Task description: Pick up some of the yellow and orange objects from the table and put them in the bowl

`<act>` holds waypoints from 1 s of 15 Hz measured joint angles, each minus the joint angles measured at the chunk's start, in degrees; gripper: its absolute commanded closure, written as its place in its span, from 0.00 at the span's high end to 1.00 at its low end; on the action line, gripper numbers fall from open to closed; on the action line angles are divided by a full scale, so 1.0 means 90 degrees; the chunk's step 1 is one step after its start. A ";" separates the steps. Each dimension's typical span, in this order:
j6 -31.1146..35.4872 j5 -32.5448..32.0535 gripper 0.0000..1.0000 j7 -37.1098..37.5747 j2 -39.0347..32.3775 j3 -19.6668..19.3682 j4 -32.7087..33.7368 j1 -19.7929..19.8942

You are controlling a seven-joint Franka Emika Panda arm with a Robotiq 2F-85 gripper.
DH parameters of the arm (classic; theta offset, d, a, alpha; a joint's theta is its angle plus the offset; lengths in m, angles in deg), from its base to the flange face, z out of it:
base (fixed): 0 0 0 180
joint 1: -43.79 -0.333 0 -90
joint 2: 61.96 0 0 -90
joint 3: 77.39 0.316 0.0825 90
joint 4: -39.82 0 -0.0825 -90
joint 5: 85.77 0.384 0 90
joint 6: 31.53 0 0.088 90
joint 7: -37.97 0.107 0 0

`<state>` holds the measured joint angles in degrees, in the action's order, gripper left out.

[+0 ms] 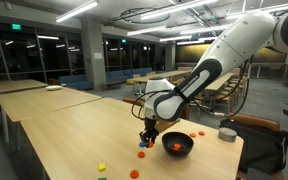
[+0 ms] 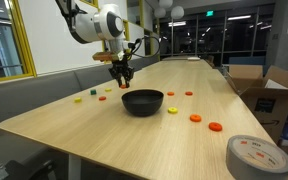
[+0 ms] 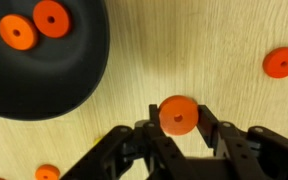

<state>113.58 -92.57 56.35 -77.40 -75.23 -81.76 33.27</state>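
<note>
Large room, dark windows, rows of wooden tables behind. Pale wooden bench point(image 1: 74, 120) carries a black bowl point(image 2: 142, 101). The bowl holds two orange discs point(image 3: 51, 18), seen in the wrist view. Tool point(image 2: 123, 76) hangs just beside the bowl, off the bench top, fingers closed narrow on one orange disc point(image 3: 178, 114). The bowl rim lies close by that disc. Loose orange pieces point(image 2: 195, 118) are scattered on the bench around the bowl, with a yellow piece point(image 2: 79, 98) farther off.
</note>
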 measured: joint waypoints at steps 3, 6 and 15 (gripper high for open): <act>0.0021 -0.0324 0.19 0.0610 0.0495 -0.0159 -0.0431 0.0003; 0.0016 -0.0691 0.19 0.1375 0.0957 -0.0351 -0.0953 0.0038; -0.0001 -0.1058 0.68 0.2386 0.1494 -0.0400 -0.1900 0.0501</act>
<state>113.57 -102.10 77.83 -63.95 -78.83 -98.85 37.78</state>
